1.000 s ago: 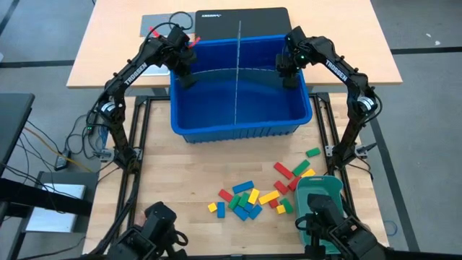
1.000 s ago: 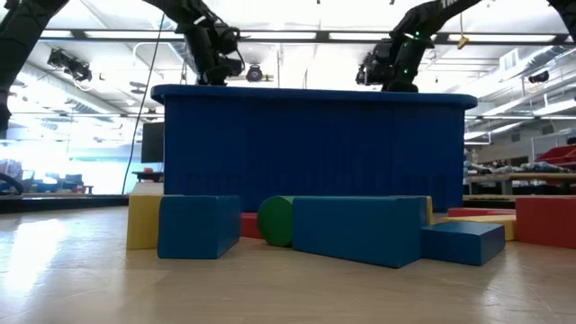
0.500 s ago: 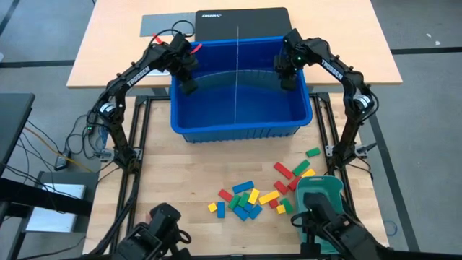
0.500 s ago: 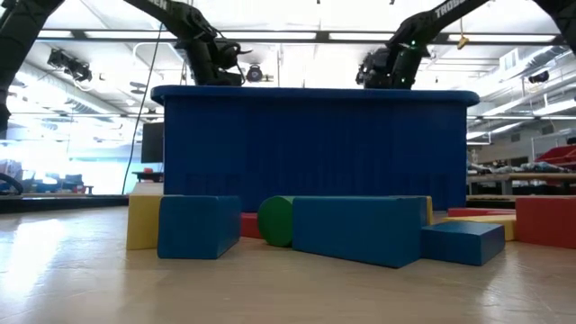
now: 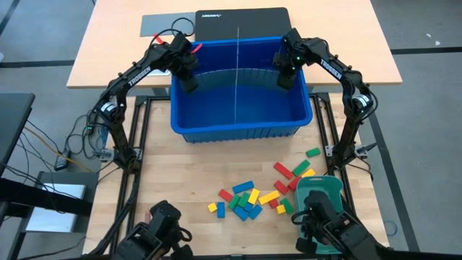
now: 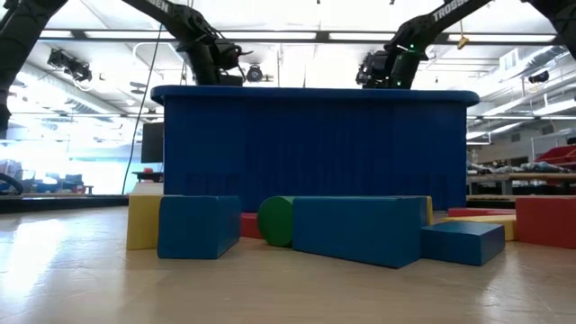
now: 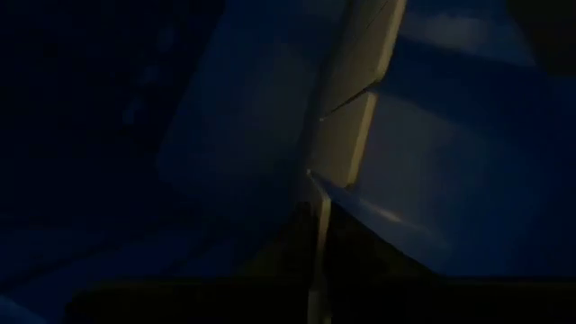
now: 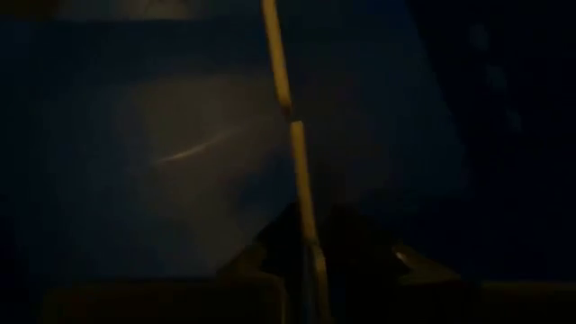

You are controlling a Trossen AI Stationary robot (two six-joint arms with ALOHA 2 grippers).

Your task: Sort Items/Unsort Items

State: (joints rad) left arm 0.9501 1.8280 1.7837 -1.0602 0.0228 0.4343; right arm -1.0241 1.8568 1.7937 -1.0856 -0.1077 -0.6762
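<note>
The items, small red, yellow, green and blue blocks, lie loose on the wooden table top near its front; the low view shows them close up. Behind them stands a blue bin. A thin grey divider stands in it from front to back, and a bowed cross sheet spans it. My left gripper is inside the bin at the sheet's left end, my right gripper at its right end. Each wrist view looks along the sheet's edge.
A teal tray sits at the table's near right, beside the blocks. A black case lies on the desk behind the bin. The bin's tall wall hides both grippers in the low view. Bare wood lies left of the blocks.
Both grippers have sunk a little deeper into the bin at the ends of the cross sheet, the left one more plainly. The dividers have shifted a little; the bin and the blocks have stayed where they were.
</note>
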